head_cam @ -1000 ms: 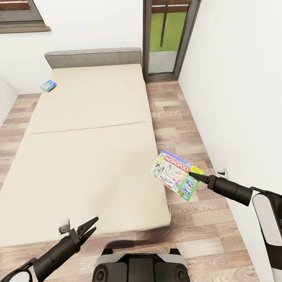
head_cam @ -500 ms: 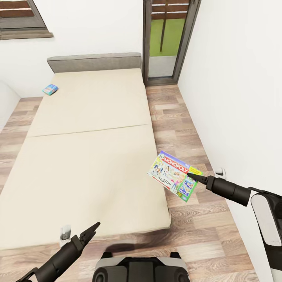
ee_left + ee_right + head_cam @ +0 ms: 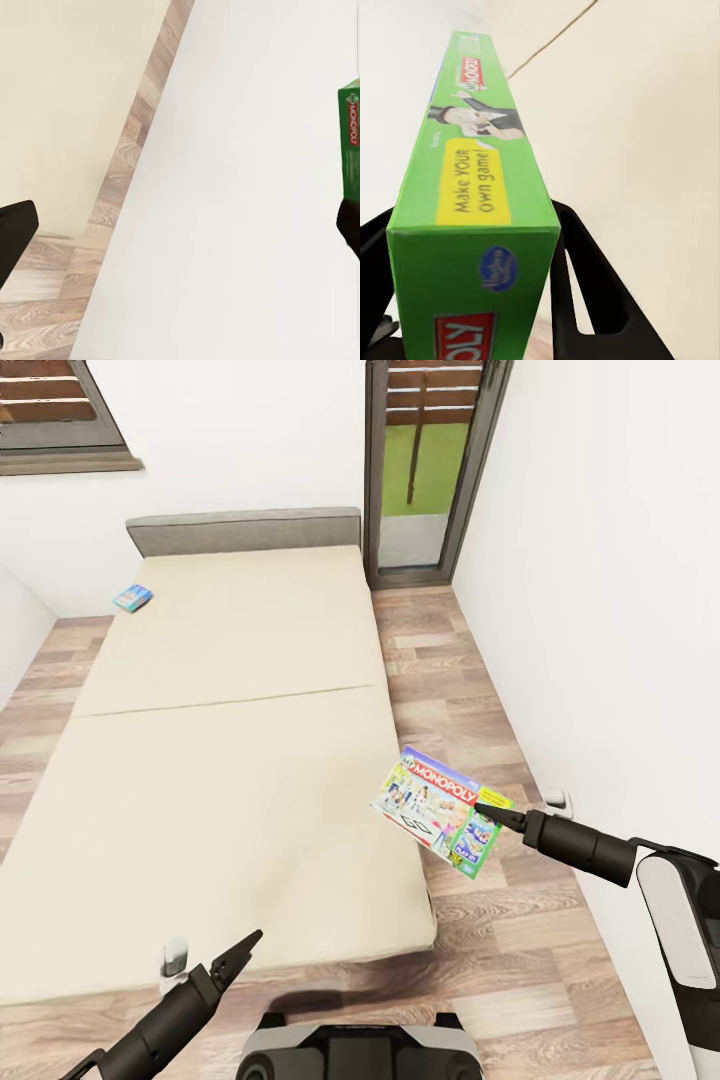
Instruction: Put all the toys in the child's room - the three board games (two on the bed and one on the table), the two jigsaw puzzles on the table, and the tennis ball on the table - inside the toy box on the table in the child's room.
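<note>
**Carrying one board game away from the bed**

Holding a Monopoly box (image 3: 441, 810) by its near right corner, the right gripper (image 3: 492, 815) has it clamped between its two fingers; the right wrist view shows the green edge of the box (image 3: 472, 225) squeezed between the dark pads. The box hangs tilted in the air over the wood floor (image 3: 470, 690), just off the right edge of the bed (image 3: 220, 760), touching neither. The left gripper (image 3: 238, 953) hovers low at the near edge of the mattress with its fingers spread wide apart and nothing between them.

One board game is in hand — a second, a small blue box (image 3: 132, 597), lies at the far left corner of the bed beside the grey headboard (image 3: 243, 530).

By my reading, the step is transport: this box has to reach the toy box on the table, so the base must turn away from the bed. The corner grip looks thin — a quick swing could let the box twist or slip.
</note>
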